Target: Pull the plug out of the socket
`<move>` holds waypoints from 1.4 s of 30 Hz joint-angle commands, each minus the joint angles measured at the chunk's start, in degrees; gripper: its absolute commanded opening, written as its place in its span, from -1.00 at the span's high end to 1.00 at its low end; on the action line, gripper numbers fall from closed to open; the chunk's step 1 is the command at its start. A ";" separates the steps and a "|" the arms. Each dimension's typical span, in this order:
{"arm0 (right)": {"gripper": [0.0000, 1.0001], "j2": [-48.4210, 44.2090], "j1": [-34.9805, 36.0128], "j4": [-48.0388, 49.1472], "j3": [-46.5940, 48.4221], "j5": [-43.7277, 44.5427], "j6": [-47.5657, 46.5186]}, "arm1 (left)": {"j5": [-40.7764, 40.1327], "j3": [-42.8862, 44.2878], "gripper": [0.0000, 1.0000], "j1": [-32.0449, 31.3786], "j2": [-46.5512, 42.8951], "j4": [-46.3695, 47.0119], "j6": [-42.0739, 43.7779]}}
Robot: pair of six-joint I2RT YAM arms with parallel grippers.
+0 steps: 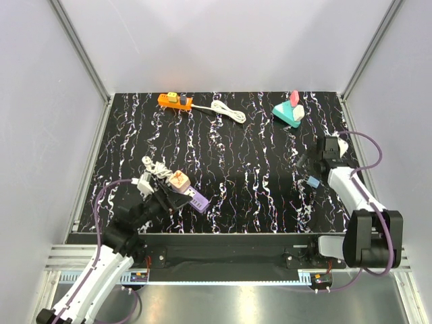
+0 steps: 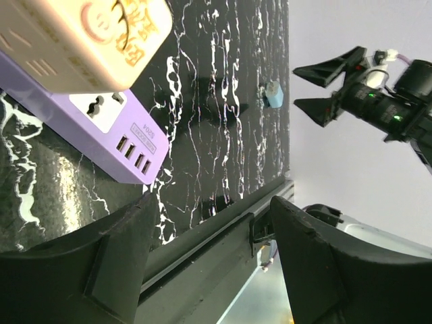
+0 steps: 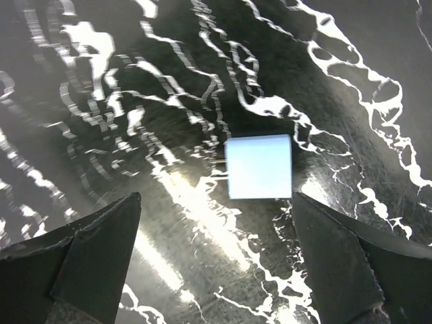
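A purple socket strip [image 1: 198, 202] [image 2: 101, 128] lies at the near left of the table, with a peach block-shaped plug [image 1: 179, 180] [image 2: 88, 37] seated on it. My left gripper [image 1: 174, 200] [image 2: 212, 202] stands open at the strip's USB end; nothing sits between its fingers. A small light-blue plug [image 1: 312, 181] [image 3: 258, 166] lies loose on the table at the right, its prongs showing. My right gripper [image 1: 309, 164] [image 3: 216, 202] hangs open just over it, not touching. The left wrist view also catches the blue plug [image 2: 273, 95] and the right gripper [image 2: 324, 86].
An orange power strip [image 1: 175, 101] with a white cord [image 1: 227, 111] lies at the back left. A teal, pink and white block cluster [image 1: 289, 111] sits at the back right. A white cable bundle [image 1: 152, 169] lies beside the purple strip. The table's front rail [image 2: 223, 236] is close under my left fingers.
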 commanded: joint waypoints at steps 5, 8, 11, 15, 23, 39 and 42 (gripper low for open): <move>-1.00 -7.83 13.78 2.62 0.93 -8.55 -4.23 | -9.14 17.40 -0.47 -0.16 4.67 -14.94 12.84; -0.99 -7.93 21.34 9.19 -1.00 -16.71 -3.61 | -11.08 21.72 -0.48 -0.16 8.36 -17.07 15.14; -0.99 -4.77 28.81 20.34 -3.11 -21.91 -3.43 | -10.56 26.11 -0.47 -0.16 14.16 -18.29 19.79; -0.99 2.52 39.18 27.93 -3.03 -21.93 -4.49 | -10.90 30.61 -0.46 -0.16 21.98 -21.28 23.49; -1.00 16.94 55.72 31.45 4.44 -14.98 -6.78 | -19.51 30.62 -0.47 -1.65 26.74 -21.28 27.71; -0.99 30.30 62.32 43.31 7.00 -10.15 -10.03 | -43.25 32.81 -0.56 -16.42 41.51 -18.48 27.98; -0.99 31.80 62.67 47.79 5.24 -9.09 -9.59 | -43.69 32.64 -0.55 -16.42 42.90 -17.25 29.21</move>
